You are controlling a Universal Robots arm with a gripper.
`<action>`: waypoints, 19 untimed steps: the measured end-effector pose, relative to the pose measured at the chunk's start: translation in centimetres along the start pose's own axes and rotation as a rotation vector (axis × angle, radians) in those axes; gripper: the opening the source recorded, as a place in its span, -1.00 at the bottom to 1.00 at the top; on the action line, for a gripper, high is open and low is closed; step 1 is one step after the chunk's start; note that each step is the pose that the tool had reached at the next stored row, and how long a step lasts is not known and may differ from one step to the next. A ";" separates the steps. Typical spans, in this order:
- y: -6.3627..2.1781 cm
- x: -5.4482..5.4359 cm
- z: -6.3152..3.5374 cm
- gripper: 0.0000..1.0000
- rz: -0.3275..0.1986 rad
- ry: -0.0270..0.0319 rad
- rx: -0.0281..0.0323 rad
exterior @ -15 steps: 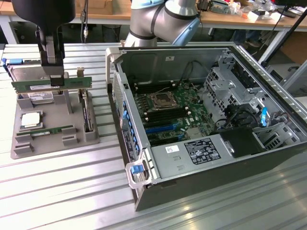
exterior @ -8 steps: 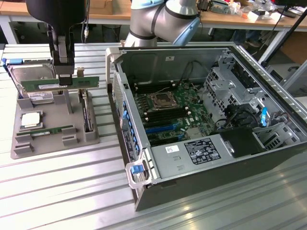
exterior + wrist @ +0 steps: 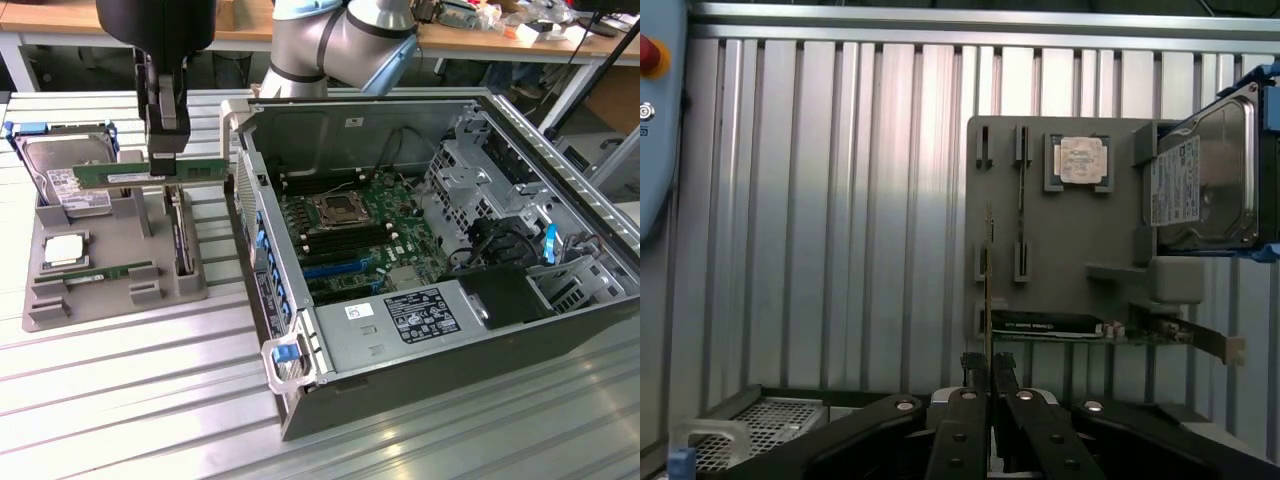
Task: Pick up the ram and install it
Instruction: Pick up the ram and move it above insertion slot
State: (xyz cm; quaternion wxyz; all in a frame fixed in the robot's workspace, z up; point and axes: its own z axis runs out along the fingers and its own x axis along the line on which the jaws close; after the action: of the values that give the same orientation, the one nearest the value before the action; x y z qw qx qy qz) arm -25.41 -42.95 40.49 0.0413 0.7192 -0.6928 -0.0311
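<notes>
Holding entry, one tool, one part in hand.

Tool (image 3: 165,158): clenched on the ram (image 3: 120,175), pinching the stick near the middle of its upper edge. The stick hangs level in the air, its long side horizontal and its whitish label facing the camera, above the far part of the grey fixture tray (image 3: 110,305). In the wrist view the ram (image 3: 987,285) shows edge-on as a thin line running out from between the closed fingers (image 3: 965,400).

Fixture tray, contents:
- second stick (image 3: 100,272), alike, seated in a slot along the near side
- hard drive (image 3: 65,180), standing at the far corner on the exterior view's left
- processor chip (image 3: 65,250), flat in its recess
- expansion card (image 3: 180,240), on edge along the side nearest the case

Computer case (image 3: 470,330): open, on the bench (image 3: 150,400) just beside the tray on the exterior view's right, motherboard (image 3: 350,225) exposed.
</notes>
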 end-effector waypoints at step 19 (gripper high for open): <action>-4.25 0.2 -0.44 -0.73 -0.001 -0.0008 -0.0237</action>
State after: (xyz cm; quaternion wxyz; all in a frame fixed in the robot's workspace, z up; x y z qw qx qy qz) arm -21.14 -42.96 40.49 0.0496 0.7189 -0.6922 -0.0397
